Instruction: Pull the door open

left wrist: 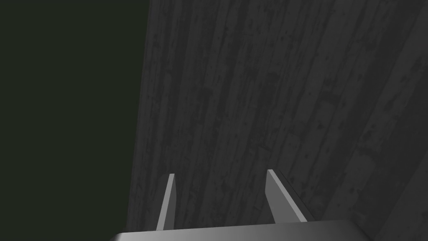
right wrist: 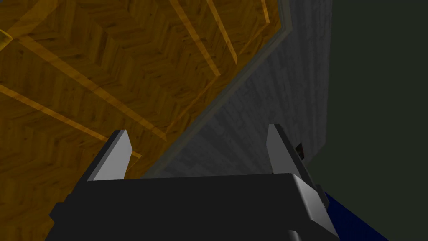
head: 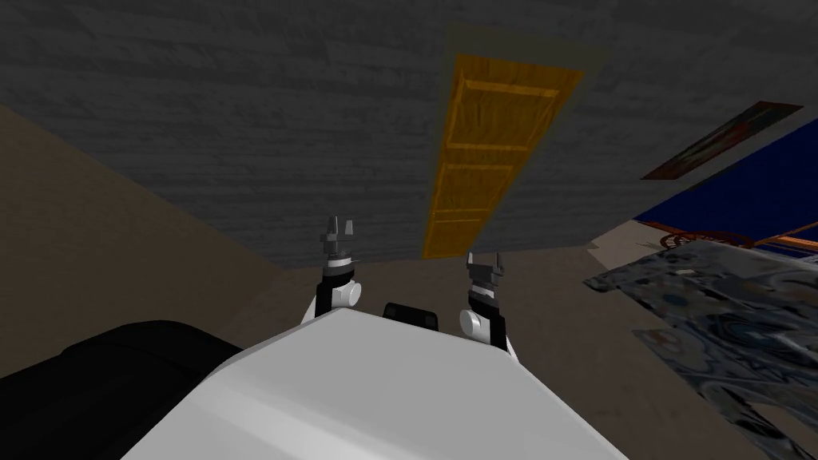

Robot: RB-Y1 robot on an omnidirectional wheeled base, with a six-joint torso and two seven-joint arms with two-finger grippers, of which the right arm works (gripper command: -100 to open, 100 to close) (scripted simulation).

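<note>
Door (head: 487,152): orange panelled wood, apparently shut in the dark grey wall (head: 240,120). It lies ahead of me and a little to my right, well apart from both arms.

Right tool (head: 484,259): raised before the chest, fingers wide apart, nothing held. Its camera looks onto the door's panels and frame edge, so I judge this arm is lined up for the reach.

Left tool (head: 339,225): also raised, open and empty, facing bare wall. Probably parked out of the way.

No handle made out. I need to approach before any grasp.
</note>
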